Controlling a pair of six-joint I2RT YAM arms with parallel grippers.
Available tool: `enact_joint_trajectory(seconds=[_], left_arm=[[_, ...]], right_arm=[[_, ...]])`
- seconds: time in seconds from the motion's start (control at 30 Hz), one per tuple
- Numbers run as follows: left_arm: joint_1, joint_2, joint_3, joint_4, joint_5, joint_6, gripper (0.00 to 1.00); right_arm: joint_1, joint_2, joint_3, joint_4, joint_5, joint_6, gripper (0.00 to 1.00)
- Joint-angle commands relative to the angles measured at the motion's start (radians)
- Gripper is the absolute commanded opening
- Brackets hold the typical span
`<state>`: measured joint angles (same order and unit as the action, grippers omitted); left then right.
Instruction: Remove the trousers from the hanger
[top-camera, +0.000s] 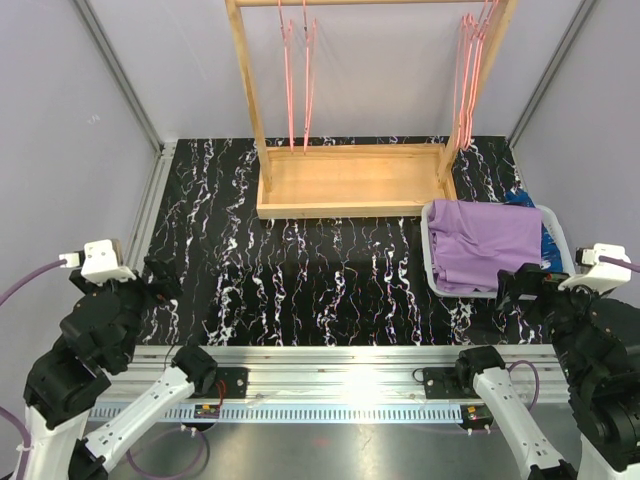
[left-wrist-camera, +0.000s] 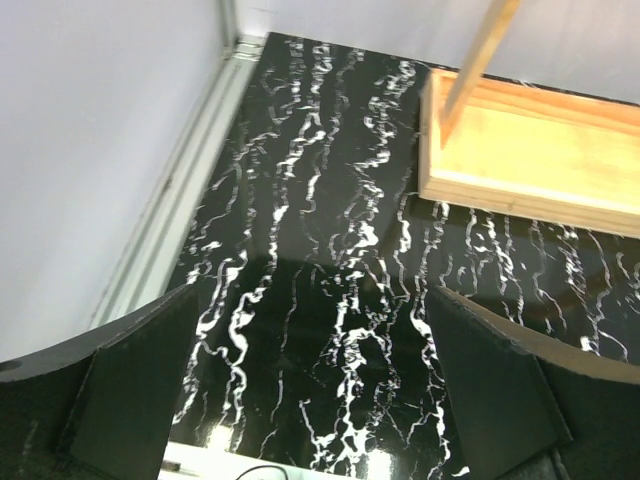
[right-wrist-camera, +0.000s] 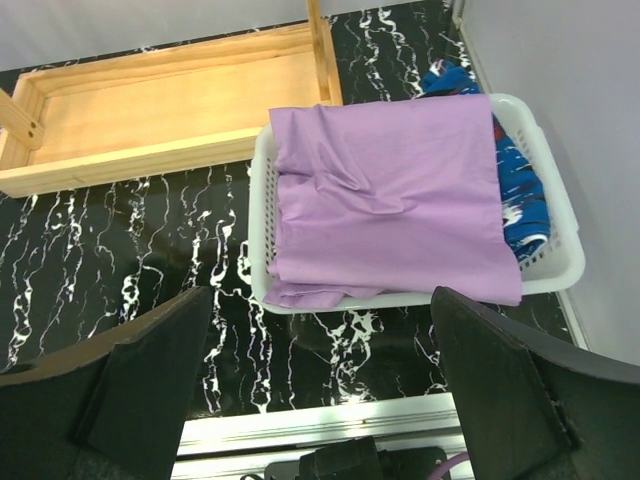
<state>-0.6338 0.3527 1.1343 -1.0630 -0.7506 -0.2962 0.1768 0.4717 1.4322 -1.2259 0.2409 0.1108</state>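
The lilac trousers (top-camera: 486, 242) lie spread over a white basket (top-camera: 433, 275) at the right of the table. The dark blue patterned trousers (top-camera: 550, 240) show beneath them at the basket's right side. In the right wrist view the lilac trousers (right-wrist-camera: 390, 195) cover most of the basket (right-wrist-camera: 262, 220), with the blue pair (right-wrist-camera: 518, 190) at the right. Pink hangers (top-camera: 298, 75) hang bare from the wooden rack (top-camera: 350, 180); more pink hangers (top-camera: 472, 70) hang at its right post. My left gripper (left-wrist-camera: 320, 390) is open and empty over the table at the near left. My right gripper (right-wrist-camera: 325, 390) is open and empty, near the basket's front.
The rack's wooden base tray (left-wrist-camera: 540, 150) stands at the back middle. Grey walls with metal frame rails (top-camera: 150, 200) enclose the black marbled table. A metal rail (top-camera: 340, 365) runs along the near edge by the arm bases.
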Motion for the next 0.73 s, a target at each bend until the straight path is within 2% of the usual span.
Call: enact_joint_trajectory(seconds=[0.0, 0.07, 0.4, 0.5, 0.7], left_arm=[[0.002, -0.04, -0.042, 0.115, 0.092, 0.058, 0.99], [0.002, -0.058, -0.073, 0.135, 0.131, 0.066, 0.99], [0.002, -0.084, -0.129, 0.12, 0.151, 0.045, 0.99], [0.002, -0.116, -0.166, 0.165, 0.198, 0.072, 0.99], [0.002, -0.118, -0.171, 0.184, 0.203, 0.078, 0.99]], right_arm=[[0.007, 0.012, -0.027, 0.069, -0.057, 0.006, 1.0], [0.007, 0.019, -0.041, 0.081, -0.075, 0.006, 0.99], [0.007, 0.016, -0.055, 0.075, -0.084, -0.007, 1.0], [0.007, 0.004, -0.067, 0.083, -0.081, -0.005, 1.0], [0.007, 0.008, -0.072, 0.082, -0.074, -0.006, 0.99]])
